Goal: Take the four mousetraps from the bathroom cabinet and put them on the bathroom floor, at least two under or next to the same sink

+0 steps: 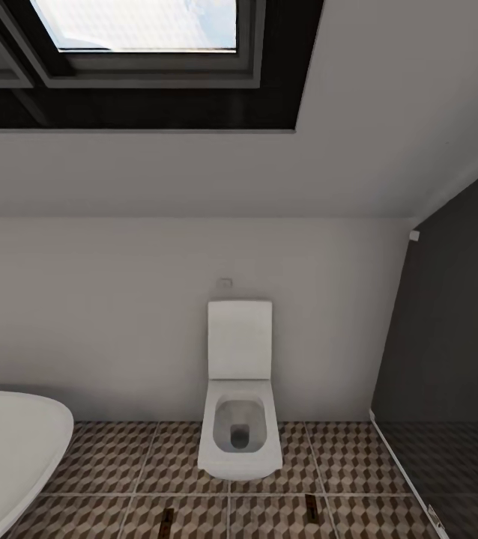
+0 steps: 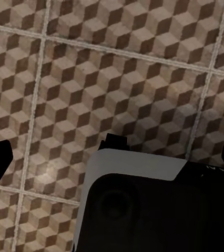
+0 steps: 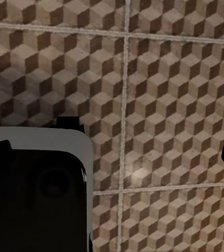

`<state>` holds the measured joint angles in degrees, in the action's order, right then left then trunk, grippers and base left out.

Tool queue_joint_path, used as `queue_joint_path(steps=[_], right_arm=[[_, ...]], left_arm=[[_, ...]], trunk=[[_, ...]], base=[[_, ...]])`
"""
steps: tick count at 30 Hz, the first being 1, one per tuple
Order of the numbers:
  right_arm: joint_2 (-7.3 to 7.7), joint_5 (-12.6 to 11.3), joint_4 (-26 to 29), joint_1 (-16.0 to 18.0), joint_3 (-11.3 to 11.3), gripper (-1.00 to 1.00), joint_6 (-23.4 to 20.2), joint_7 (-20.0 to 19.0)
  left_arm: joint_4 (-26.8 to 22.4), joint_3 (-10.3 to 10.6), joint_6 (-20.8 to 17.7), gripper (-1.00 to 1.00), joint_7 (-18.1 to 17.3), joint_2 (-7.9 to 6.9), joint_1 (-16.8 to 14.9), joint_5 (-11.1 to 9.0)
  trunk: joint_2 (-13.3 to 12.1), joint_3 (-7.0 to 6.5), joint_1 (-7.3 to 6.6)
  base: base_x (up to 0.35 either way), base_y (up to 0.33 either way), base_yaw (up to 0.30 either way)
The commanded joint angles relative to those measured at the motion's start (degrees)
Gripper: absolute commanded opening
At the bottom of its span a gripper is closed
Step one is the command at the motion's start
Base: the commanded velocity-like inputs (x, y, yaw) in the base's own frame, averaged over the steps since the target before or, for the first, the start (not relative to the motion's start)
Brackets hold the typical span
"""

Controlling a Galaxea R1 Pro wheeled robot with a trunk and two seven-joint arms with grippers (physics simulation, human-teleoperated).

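Ahead, my head camera faced a pale wall under a sloped ceiling with a dark-framed skylight (image 1: 138, 45). A white toilet (image 1: 239, 404) stood against that wall, its lid raised. The curved white rim of a bathtub (image 1: 14, 442) sat well apart to one side, and a dark glass-walled shower area (image 1: 449, 374) lay to the other. On the bathroom floor (image 1: 104, 457), tiled in small brown, beige and white cubes, two small dark brown objects lay near the lower edge of the view, one (image 1: 167, 516) just left of the toilet's front and one (image 1: 311, 507) just right of it. They looked like mousetraps, though they were too small to tell for sure. If so, I judged two of the four already on the floor, yet neither sink nor cabinet showed, so the placing by the sink remained unconfirmed. Both wrist cameras looked down on the same tiles. Dark parts of each pincer showed at the edges, with nothing visibly between them; I could not tell whether either was spread or pressed together.
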<state>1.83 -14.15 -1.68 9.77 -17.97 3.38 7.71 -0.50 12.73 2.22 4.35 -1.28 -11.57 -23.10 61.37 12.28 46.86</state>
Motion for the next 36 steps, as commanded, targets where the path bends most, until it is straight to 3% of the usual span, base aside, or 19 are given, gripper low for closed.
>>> queue_joint_path(steps=[1, 36], right_arm=[[-0.04, -0.6, -0.2, 0.1, -0.5, 1.00, 0.4, 0.0], [0.22, -0.1, 0.4, 0.1, -0.7, 1.00, 0.7, 0.0]], left_arm=[[0.0, 0.5, 0.1, 1.00, 0.2, -0.01, 0.0, -0.4], [-0.4, 0.6, 0.2, 1.00, 0.2, -0.05, 0.0, -0.3]], trunk=[[0.1, 0.08, 0.00], [0.1, 0.08, 0.00]], base=[[0.000, 0.000, 0.000], [0.000, 0.000, 0.000]])
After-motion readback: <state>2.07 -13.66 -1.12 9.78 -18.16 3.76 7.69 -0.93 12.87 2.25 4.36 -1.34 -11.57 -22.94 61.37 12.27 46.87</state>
